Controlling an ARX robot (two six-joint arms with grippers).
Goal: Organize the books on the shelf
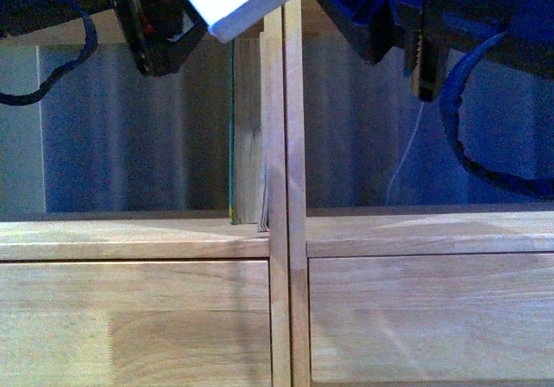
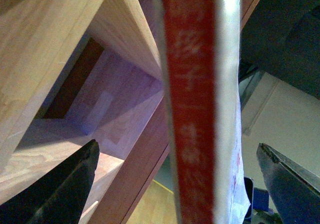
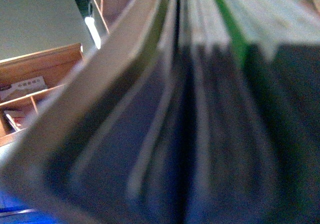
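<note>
The left gripper [image 2: 176,145] has its jaws spread wide, with its black fingers [image 2: 65,184] standing clear on either side of the red spine of the white paperback [image 2: 192,108], so it guides rather than pinches. Whether the right gripper [image 1: 407,36] is clamped I cannot tell, as its wrist view shows only blurred, fanned pages. The paperback hangs tilted above the shelf [image 1: 138,238] at the top of the double divider [image 1: 286,145], probably to slot into the left cubby beside the teal book [image 1: 248,136], which stands upright against that divider.

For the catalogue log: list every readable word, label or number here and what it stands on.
Paperback, red spine: pale Chinese characters, too blurred to read surely.
Pale item in a wooden rack: print too small to read.
Front view: no text.
</note>
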